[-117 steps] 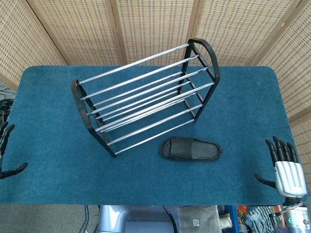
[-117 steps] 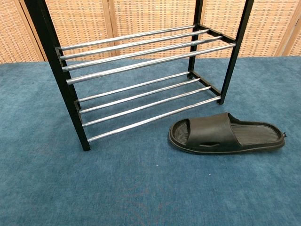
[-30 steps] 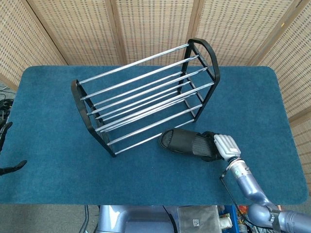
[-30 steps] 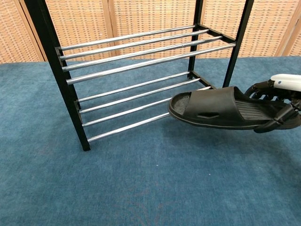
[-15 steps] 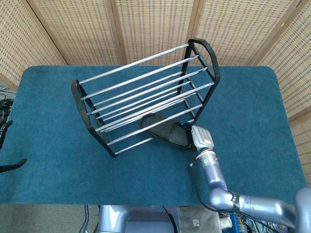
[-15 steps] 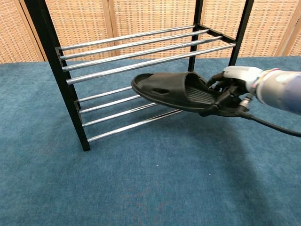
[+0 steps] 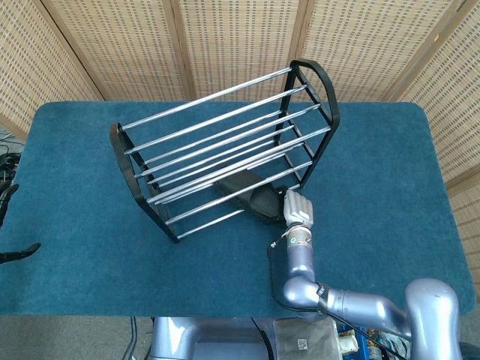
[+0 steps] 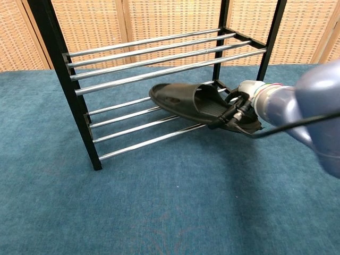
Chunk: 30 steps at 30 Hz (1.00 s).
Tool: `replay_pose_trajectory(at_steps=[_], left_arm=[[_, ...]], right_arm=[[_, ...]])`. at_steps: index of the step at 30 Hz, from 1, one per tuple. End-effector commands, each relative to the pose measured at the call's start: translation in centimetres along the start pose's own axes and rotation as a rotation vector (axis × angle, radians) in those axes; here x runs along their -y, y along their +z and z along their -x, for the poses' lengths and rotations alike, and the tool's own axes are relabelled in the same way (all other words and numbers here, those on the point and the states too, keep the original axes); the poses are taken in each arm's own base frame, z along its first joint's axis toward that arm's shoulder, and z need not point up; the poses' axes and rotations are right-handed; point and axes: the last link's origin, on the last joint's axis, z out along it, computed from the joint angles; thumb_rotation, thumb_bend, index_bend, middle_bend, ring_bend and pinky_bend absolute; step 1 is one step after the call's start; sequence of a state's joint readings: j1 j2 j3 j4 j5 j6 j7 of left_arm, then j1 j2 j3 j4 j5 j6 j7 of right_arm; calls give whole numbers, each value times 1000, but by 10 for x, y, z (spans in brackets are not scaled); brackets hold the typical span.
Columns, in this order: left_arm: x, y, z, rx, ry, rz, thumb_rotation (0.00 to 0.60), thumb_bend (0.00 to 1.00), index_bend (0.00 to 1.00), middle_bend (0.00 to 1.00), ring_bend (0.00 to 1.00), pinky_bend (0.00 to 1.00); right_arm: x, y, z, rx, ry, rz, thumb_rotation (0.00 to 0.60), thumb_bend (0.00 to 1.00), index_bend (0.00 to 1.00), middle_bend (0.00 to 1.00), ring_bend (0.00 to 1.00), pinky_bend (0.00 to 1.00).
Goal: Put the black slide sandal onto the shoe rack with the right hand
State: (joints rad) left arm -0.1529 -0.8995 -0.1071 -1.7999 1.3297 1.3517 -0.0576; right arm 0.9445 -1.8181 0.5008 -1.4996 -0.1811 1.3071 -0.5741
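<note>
Blue carpet covers the one table (image 7: 90,285), and on it stands a single shoe rack (image 7: 225,154) with a black frame and chrome rails in three tiers. One black slide sandal (image 8: 196,103) sits partly inside the rack, its toe resting over the lower-tier rails and its heel end jutting out past the front rail, tilted down toward the table. The right hand (image 8: 239,103) has its fingers curled around the sandal's heel, gripping it. The placing step looks nearly done; the next move likely calls for pushing the sandal further in so the heel settles on the rails, then letting go and backing out. Only dark fingertips of the left hand (image 7: 11,251) show at the table's left edge, apparently spread and holding nothing.
</note>
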Motion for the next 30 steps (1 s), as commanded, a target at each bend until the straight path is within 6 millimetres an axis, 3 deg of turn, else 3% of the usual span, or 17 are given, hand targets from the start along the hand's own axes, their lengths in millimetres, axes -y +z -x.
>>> replay_pose_trajectory(at_steps=[1, 14, 30], left_arm=[[0, 1, 0, 2, 1, -1, 600, 35, 0, 0, 0, 0], [4, 5, -2, 17, -18, -9, 600, 35, 0, 0, 0, 0], [6, 6, -1, 26, -24, -15, 600, 35, 0, 0, 0, 0]], right_arm=[[6, 3, 3, -10, 10, 27, 600, 529, 606, 665, 543, 594], [1, 25, 7, -83, 28, 218, 600, 541, 607, 663, 543, 594], [15, 27, 7, -163, 176, 214, 600, 542, 607, 661, 543, 594]])
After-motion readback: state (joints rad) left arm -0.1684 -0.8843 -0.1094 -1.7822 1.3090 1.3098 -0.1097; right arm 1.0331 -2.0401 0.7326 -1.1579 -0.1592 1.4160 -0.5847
